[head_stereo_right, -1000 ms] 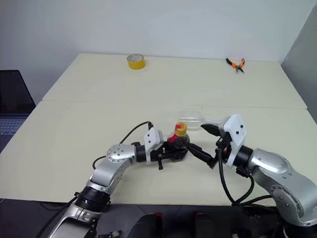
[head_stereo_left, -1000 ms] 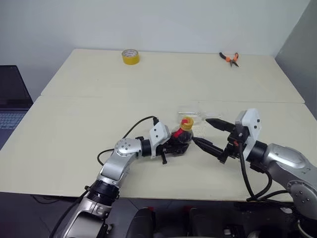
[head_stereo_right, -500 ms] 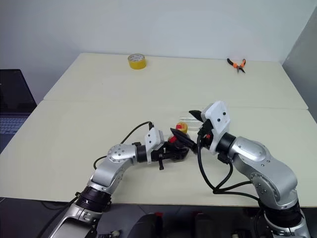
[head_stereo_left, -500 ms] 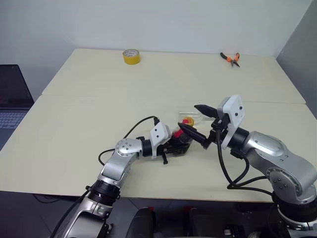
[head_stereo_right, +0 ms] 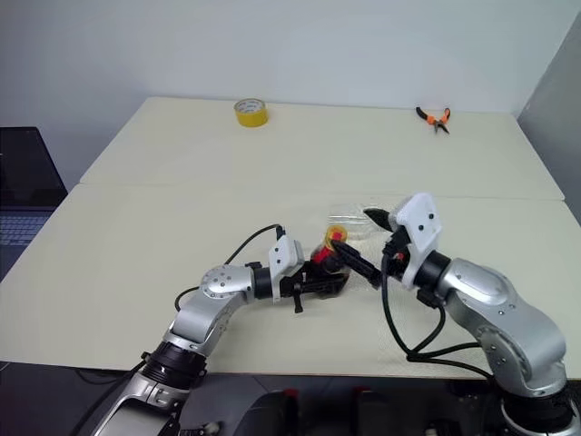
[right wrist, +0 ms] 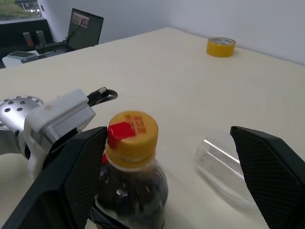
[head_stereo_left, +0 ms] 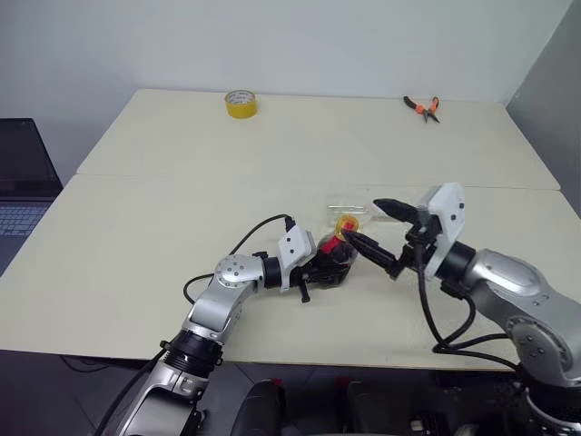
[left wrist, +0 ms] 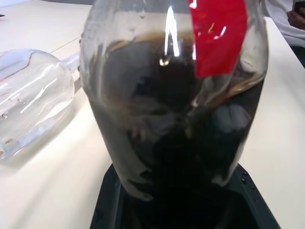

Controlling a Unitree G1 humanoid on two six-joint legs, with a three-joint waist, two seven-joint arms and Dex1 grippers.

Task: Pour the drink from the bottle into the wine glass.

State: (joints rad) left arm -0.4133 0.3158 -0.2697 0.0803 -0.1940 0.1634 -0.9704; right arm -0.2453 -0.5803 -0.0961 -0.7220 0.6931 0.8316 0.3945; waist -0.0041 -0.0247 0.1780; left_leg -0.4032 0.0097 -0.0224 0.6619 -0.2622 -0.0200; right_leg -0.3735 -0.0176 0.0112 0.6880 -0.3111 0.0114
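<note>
A pale cream table (head_stereo_left: pixel 182 154) (two tops pushed together, a seam running across between them) stands against a plain white wall (head_stereo_left: pixel 290 41). A grey panel (head_stereo_left: pixel 554 82) rises at the right edge. An open laptop (head_stereo_left: pixel 20 182) sits on dark furniture to the left. Light is even and soft.
</note>
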